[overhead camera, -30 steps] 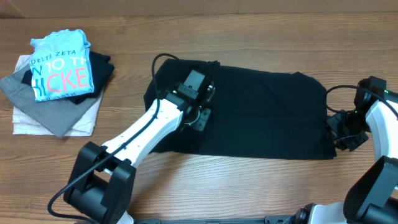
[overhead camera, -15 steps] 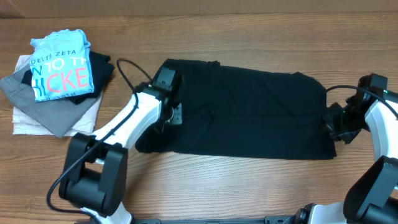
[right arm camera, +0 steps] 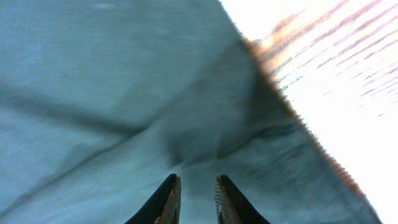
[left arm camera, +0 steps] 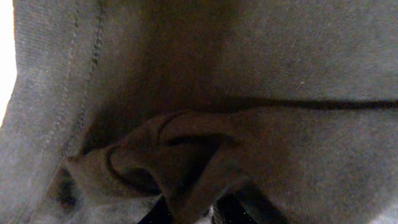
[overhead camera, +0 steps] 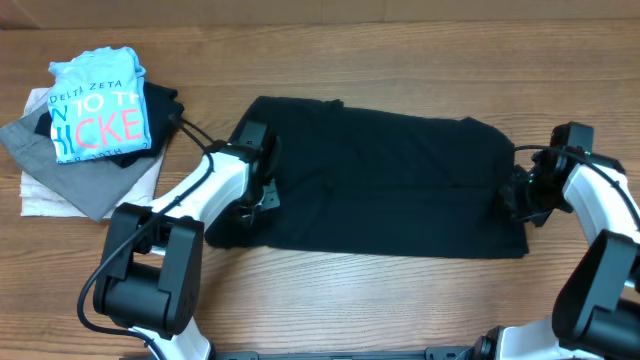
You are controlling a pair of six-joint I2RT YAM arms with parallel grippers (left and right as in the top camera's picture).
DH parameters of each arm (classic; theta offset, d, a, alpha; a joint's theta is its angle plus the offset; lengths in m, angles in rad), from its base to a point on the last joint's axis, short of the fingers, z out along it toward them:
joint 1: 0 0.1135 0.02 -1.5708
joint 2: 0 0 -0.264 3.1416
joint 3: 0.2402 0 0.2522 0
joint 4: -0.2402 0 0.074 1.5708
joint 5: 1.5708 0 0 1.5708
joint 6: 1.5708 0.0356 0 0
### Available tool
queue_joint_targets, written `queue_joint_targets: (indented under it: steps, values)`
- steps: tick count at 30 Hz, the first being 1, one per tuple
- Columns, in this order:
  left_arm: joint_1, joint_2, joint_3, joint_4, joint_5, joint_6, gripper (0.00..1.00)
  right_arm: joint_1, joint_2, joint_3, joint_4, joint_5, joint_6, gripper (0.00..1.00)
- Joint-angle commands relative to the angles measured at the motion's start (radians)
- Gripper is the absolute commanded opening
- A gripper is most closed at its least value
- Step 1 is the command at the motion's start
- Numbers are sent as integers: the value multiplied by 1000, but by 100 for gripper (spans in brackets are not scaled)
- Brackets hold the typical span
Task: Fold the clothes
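A black garment lies spread flat across the middle of the table. My left gripper is at the garment's left edge. In the left wrist view it is shut on a bunched fold of the dark cloth, which fills that view. My right gripper is at the garment's right edge. In the right wrist view its fingers stand a narrow gap apart, above the cloth, with bare table at the upper right.
A stack of folded clothes, topped by a light blue printed shirt, sits at the table's far left. Wooden table surface runs in front of the garment.
My left gripper has moved left. The garment has shifted left. My right gripper has moved left with the right edge.
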Motion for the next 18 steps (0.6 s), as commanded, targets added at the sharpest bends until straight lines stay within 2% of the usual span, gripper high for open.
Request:
queue_joint_targets:
  steps: [1,9,11,16,18]
  values:
    - [23,24,-44,-71,-58,-34,15,3,28,-56,36,22,-5,23]
    - [23,22,-44,-209,-42,-33,6,1,29,-106,-51,25,19,22]
    - [23,12,-43,-219,-42,-29,5,1,28,-106,-55,25,23,18]
    - [23,-89,2,-214,-16,42,6,0,15,-50,-62,22,26,22]
    - [23,-148,54,-198,-16,84,10,0,-3,8,-87,11,26,24]
